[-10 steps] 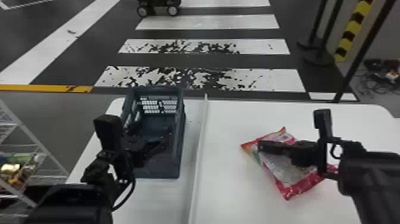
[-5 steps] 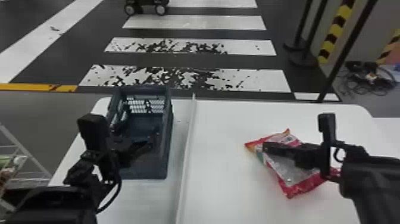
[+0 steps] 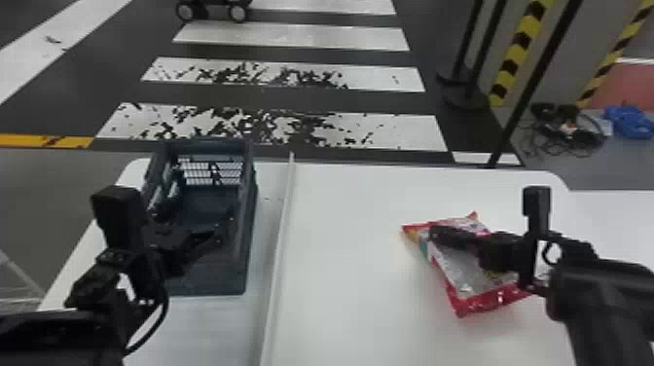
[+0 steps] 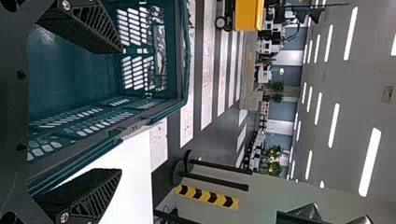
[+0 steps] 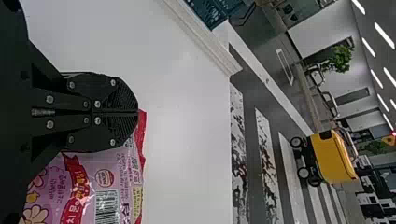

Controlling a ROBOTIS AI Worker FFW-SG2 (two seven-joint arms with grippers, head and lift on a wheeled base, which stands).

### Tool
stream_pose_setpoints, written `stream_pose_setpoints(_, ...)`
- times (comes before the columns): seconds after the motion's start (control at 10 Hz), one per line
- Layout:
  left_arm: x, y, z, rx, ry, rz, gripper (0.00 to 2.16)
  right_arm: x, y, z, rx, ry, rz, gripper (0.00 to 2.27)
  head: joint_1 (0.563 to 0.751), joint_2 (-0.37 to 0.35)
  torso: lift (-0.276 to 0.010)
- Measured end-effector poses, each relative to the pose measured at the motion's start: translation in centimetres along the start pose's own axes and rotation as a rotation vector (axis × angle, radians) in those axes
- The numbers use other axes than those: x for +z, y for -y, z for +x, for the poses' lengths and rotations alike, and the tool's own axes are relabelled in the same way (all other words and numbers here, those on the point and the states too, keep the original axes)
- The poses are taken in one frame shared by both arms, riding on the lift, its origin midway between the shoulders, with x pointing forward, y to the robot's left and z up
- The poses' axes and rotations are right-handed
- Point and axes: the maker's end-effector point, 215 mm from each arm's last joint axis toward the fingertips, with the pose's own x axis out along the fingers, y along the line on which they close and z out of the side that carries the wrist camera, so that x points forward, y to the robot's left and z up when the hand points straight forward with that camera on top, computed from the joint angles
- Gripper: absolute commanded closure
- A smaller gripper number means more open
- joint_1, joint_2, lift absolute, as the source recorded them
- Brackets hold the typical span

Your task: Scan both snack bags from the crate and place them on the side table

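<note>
The table (image 3: pixel 340 253) holds the crate (image 3: pixel 209 284); outside it, my right gripper holds a bag (image 3: pixel 462 272). It looks light, soft and slippery; I'd grab its fat middle. My left fingers (image 4: pixel 81 196) spread wide; my right fingers (image 5: pixel 116 95) press together on the bag.

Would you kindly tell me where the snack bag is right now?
In the head view, the snack bag is held over the white table, right of the raised white strip and partly covered by the right gripper.
</note>
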Motion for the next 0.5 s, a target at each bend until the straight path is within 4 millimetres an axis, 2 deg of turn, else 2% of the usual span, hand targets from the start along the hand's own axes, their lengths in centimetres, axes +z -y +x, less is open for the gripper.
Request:
stream_pose_setpoints(0.3, -0.3, 0.0, 0.0, 0.0, -0.005, -0.001, 0.09, 0.8, 1.0, -0.9, -0.025, 0.054, 0.03, 2.21, 0.695, -0.062, -0.098)
stream_pose_setpoints(0.5, -0.5, -0.2, -0.2, 0.006, -0.008, 0.001, 0.09, 2.6, 0.6, -2.3, -0.012, 0.115, 0.079, 2.21, 0.695, -0.065, -0.098)
